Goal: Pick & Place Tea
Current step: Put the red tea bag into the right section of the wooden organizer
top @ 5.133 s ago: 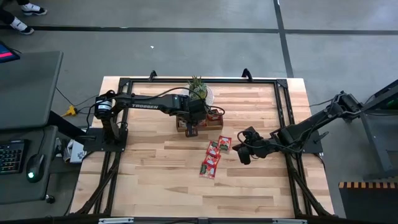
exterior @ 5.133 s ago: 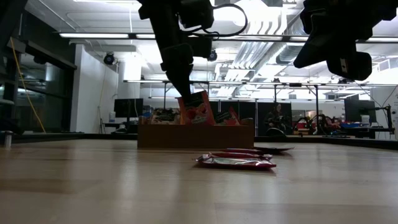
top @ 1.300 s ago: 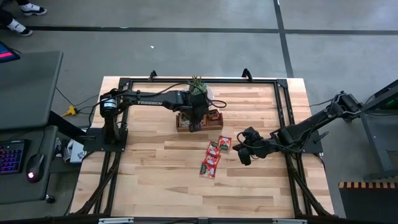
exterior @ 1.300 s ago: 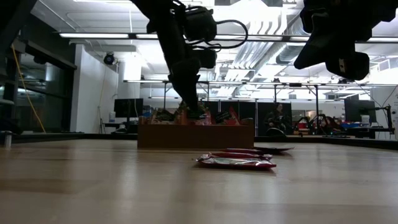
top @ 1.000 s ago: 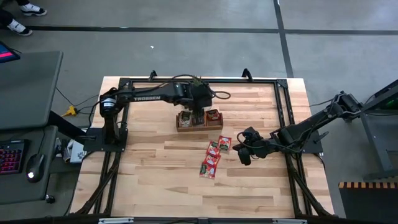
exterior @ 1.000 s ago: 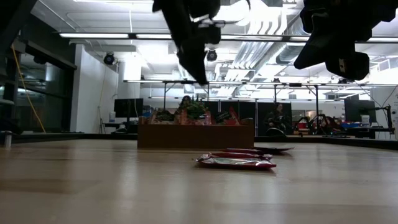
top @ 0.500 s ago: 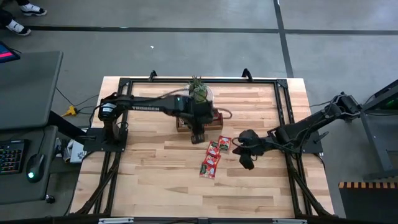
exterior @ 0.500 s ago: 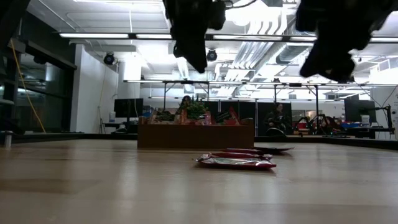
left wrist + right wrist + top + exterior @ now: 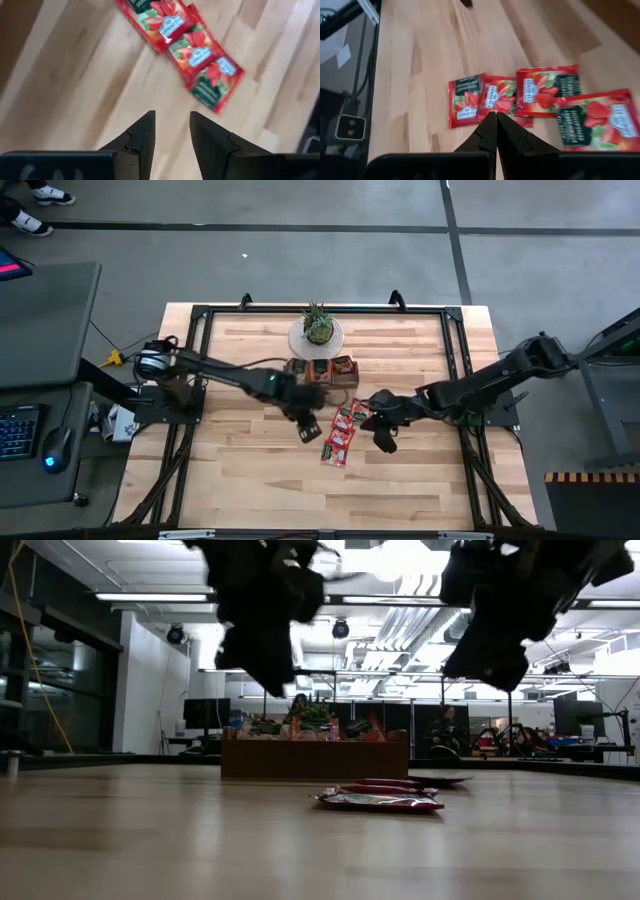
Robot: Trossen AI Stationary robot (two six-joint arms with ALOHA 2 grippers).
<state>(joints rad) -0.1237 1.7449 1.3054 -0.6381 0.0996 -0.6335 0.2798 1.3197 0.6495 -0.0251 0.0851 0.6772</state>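
Note:
Several red tea sachets [image 9: 345, 430] lie flat on the wooden table in a loose row, some overlapping; they also show in the left wrist view [image 9: 182, 40] and the right wrist view [image 9: 540, 100]. More sachets stand in the brown wooden tray [image 9: 320, 370] behind them. My left gripper [image 9: 308, 430] hangs open above the table, just left of the row, with nothing between its fingers [image 9: 172, 135]. My right gripper [image 9: 385, 440] hovers shut [image 9: 496, 130] just right of the row.
A small potted plant on a white dish [image 9: 317, 330] stands behind the tray near the far edge. A black frame [image 9: 200, 315] runs around the table. Bare wood lies toward the near edge.
My left gripper has swung from above the tray toward the near edge, rolling as it went, and now hangs beside the loose sachets. My right gripper has shifted a little toward the left, toward the sachets, and rolled. The sachets have stayed put.

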